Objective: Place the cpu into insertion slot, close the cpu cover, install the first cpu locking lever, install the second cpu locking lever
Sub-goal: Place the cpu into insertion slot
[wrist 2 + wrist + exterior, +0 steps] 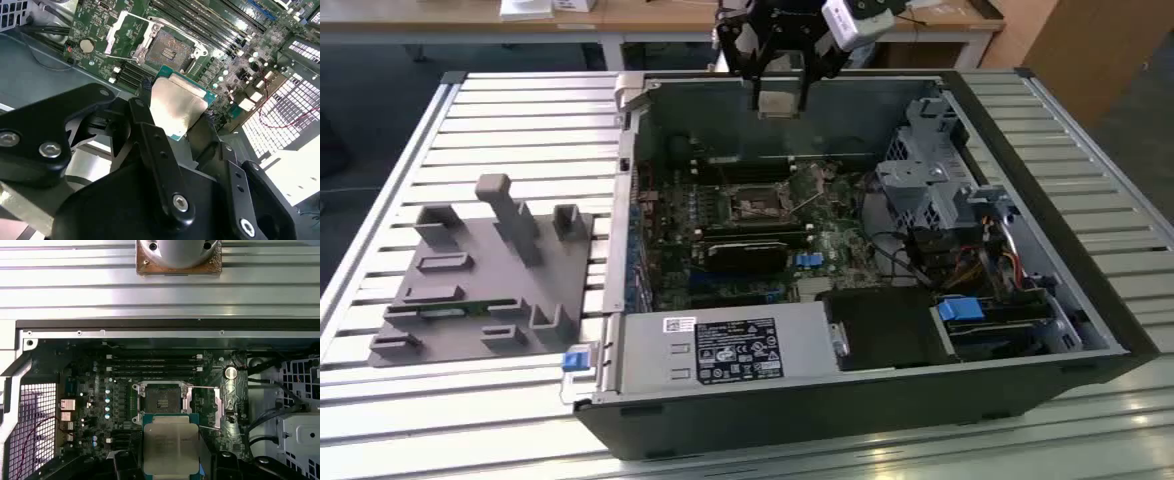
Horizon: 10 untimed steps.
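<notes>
Our hand point(777, 92) grips the cpu point(176, 106) by its edges, holding it level above the open case point(1067, 300). The slot point(161, 402) lies uncovered below the hand, just beyond its fingertips.

Surface finishes: cpu point(177, 107), dull silver-grey metal face over a green board edge; hand point(175, 120), smooth black links, probably satin metal, with bright screws; insertion slot point(161, 401), shiny silver metal rim, dark matt centre; desk point(520, 110), ribbed bright aluminium; fixture point(480, 270), at 9 o'clock of the case point(854, 410) in the exterior view, matt grey plastic.
</notes>
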Motion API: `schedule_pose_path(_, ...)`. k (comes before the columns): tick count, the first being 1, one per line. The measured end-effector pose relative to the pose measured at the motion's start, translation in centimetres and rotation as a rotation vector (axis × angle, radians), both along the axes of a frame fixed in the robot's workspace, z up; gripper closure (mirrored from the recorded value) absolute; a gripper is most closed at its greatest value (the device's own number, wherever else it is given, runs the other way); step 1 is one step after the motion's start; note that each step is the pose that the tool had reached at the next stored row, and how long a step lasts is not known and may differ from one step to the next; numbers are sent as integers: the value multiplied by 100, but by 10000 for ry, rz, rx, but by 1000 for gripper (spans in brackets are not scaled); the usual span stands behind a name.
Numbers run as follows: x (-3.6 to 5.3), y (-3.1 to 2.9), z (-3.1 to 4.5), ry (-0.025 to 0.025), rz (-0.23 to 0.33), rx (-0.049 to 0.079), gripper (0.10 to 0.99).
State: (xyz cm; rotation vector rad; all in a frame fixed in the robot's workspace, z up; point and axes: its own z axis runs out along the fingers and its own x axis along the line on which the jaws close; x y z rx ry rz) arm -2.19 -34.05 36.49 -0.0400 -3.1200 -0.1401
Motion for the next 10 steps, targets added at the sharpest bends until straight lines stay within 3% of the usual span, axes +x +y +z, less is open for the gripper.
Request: schedule_pose_path(10, 0, 0, -1, 0, -186, 0, 549)
